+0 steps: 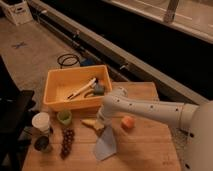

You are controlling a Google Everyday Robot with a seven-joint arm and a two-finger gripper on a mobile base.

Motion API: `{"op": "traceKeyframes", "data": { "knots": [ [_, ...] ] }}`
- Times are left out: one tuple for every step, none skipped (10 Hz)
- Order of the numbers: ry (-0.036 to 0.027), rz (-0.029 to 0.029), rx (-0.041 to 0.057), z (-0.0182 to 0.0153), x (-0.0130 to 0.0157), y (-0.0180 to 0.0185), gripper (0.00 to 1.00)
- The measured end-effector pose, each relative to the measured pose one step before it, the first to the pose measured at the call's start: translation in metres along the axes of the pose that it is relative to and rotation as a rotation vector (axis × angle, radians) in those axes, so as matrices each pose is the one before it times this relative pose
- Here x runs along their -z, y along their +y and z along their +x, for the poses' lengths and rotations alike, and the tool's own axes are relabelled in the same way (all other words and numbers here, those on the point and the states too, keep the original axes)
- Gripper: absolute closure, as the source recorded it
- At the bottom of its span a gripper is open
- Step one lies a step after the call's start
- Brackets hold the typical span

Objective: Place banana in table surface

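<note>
The small pale yellow banana (89, 122) lies on the light-brown plank table surface (145, 150), just in front of the yellow bin. My white arm reaches in from the right. Its gripper (101, 121) hangs down at the banana's right end, close over it. The wrist hides where the gripper meets the banana, so I cannot tell whether they touch.
A yellow bin (60, 102) at the back left holds a white-handled tool (82, 89). A blue-grey cloth (106, 145) lies in front of the gripper. A round orange-pink fruit (128, 122) sits to its right. A green cup (64, 117), a white cup (41, 121) and grapes (66, 141) stand at the left.
</note>
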Motion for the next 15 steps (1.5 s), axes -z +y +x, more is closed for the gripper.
{"op": "traceKeyframes", "data": {
  "knots": [
    [-0.05138,0.02698,-0.00872,-0.00777,0.01980,0.00633,1.00],
    [-0.04239,0.02305,-0.00980,-0.00735,0.01845,0.00493,1.00],
    [-0.03384,0.02536,-0.01288,-0.00364,0.01468,0.00140,1.00],
    [-0.03172,0.02488,-0.01447,-0.00259,0.01436,0.00211,1.00],
    [-0.00741,0.02058,-0.02127,0.00037,0.01208,-0.00016,1.00],
    [0.00190,0.00909,-0.01927,0.00249,0.00487,-0.00147,1.00],
    [0.00906,0.00774,-0.04182,0.00880,0.00330,-0.00457,1.00],
    [0.01159,0.00674,-0.05170,0.01487,-0.00254,-0.00839,1.00],
    [0.00564,0.00185,-0.03274,0.00981,-0.00549,-0.00547,1.00],
    [0.00752,0.00109,-0.03183,0.01021,-0.00699,-0.00598,1.00],
    [0.01095,-0.01349,-0.06906,0.01856,-0.01217,-0.01491,0.99],
    [0.00545,-0.00940,-0.04375,0.00928,-0.00646,-0.01154,0.95],
    [0.00497,-0.00835,-0.03157,0.00470,-0.00584,-0.00919,0.87],
    [0.00499,-0.00387,-0.03365,0.00318,-0.00409,-0.01223,0.75],
    [-0.00129,0.00232,-0.02275,0.00044,0.00160,-0.00783,0.65]
  ]
}}
